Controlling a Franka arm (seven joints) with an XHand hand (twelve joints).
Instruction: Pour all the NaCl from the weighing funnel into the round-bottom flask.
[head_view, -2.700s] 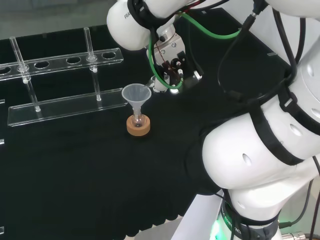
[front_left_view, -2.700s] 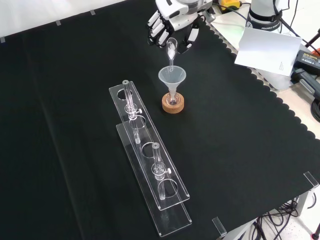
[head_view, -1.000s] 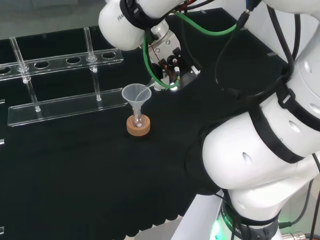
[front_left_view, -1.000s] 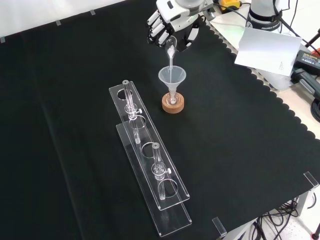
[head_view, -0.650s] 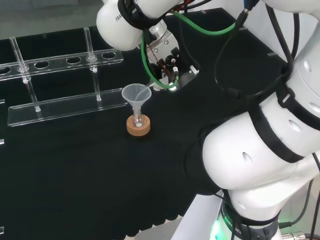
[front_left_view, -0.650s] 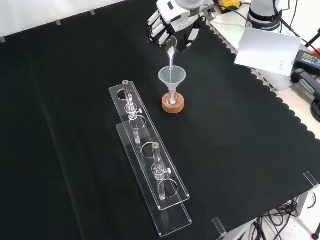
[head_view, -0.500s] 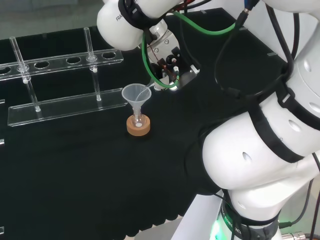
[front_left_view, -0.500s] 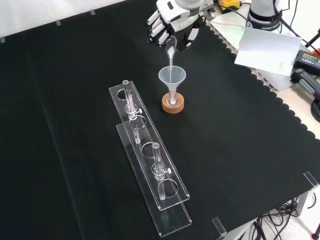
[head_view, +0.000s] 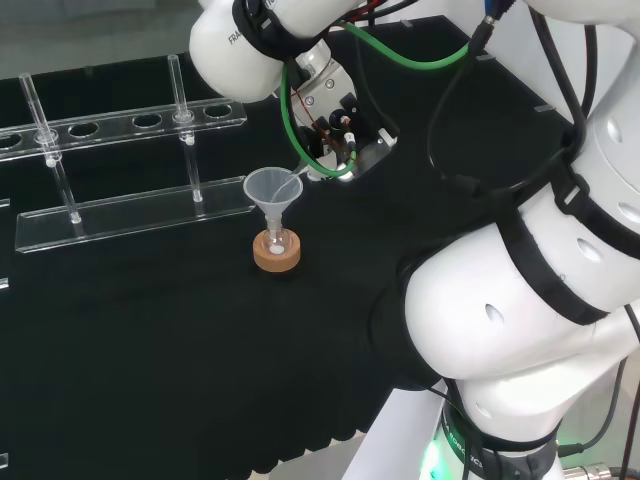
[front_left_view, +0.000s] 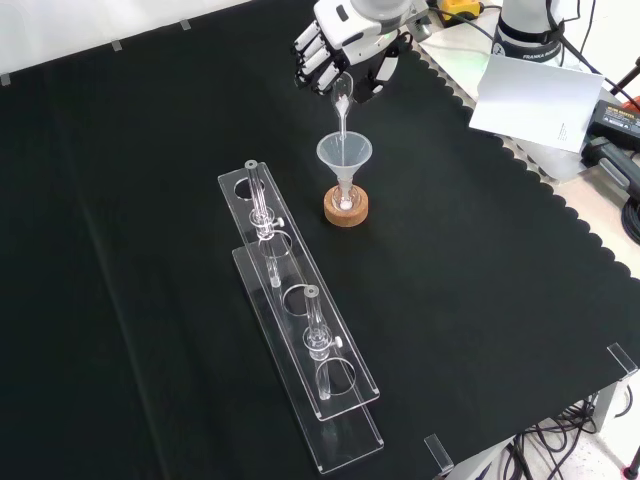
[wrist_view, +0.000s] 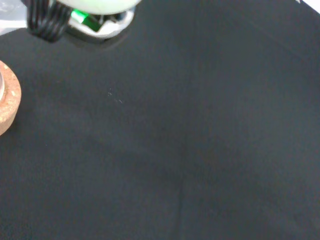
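A small round-bottom flask (front_left_view: 345, 202) sits on a cork ring (front_left_view: 346, 210) with a clear plastic funnel (front_left_view: 344, 155) in its neck; white powder lies in the flask's bottom. The hand (front_left_view: 345, 45) hangs above and behind it in the front view, its fingers curled round a clear glass weighing funnel (front_left_view: 342, 100). That funnel is tilted steeply, spout down into the plastic funnel's mouth, with white powder inside. From the head camera the flask (head_view: 277, 240), plastic funnel (head_view: 272, 190) and hand (head_view: 335, 125) show too. The wrist camera catches the cork ring (wrist_view: 6, 102).
One clear test-tube rack stands left of the flask in the front view, with two clear posts (front_left_view: 258, 200). In the head view the rack lies behind the flask. Papers and cables (front_left_view: 530, 95) lie past the cloth's scalloped right edge.
The hand has tipped the weighing funnel a little steeper over the plastic funnel. More white powder shows in the flask's bottom.
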